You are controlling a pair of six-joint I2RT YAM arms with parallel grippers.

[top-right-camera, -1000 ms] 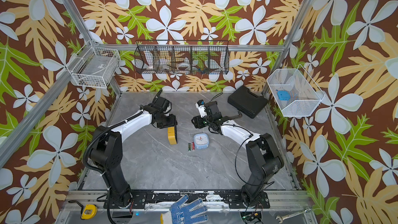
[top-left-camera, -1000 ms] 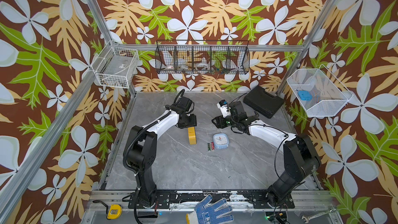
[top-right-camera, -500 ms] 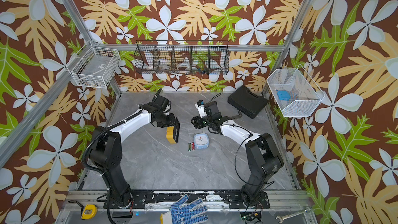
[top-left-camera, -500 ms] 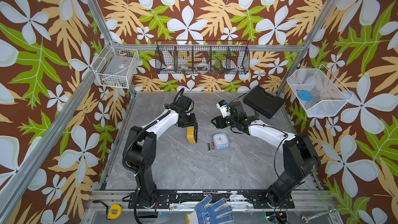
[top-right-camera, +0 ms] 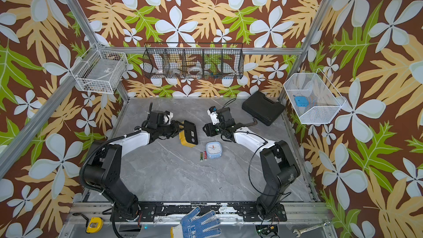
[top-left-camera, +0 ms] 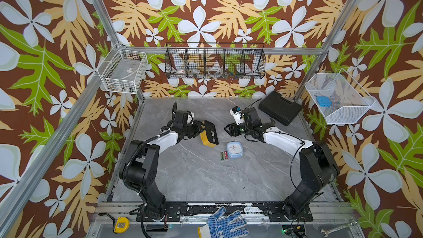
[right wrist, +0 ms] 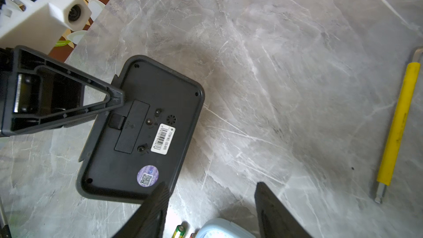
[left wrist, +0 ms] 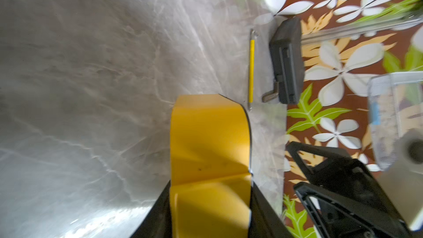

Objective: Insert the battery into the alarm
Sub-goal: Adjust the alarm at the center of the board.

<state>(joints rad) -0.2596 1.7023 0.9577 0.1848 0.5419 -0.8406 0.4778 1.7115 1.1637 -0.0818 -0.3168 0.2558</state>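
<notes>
My left gripper (top-left-camera: 202, 128) is shut on the alarm (top-left-camera: 209, 134), a yellow clock with a black back, and holds it tilted just above the table. Its yellow side fills the left wrist view (left wrist: 210, 145). The right wrist view shows its black back (right wrist: 142, 129) with the battery cover (right wrist: 131, 127) shut. Two batteries (top-left-camera: 223, 156) lie side by side on the table beside a small light-blue clock (top-left-camera: 234, 149), and both top views show them (top-right-camera: 203, 156). My right gripper (right wrist: 210, 186) is open with nothing in it, hovering above them (top-left-camera: 227, 130).
A yellow-handled hex key (right wrist: 398, 122) and a black case (top-left-camera: 279, 107) lie at the back right. Wire baskets hang on the walls. A blue glove (top-left-camera: 223, 224), tape measure (top-left-camera: 120, 225) and wrench (top-left-camera: 336, 227) sit on the front rail.
My left gripper has shut on the alarm and tipped it up, so its black back now faces the right arm. The right arm has hardly moved.
</notes>
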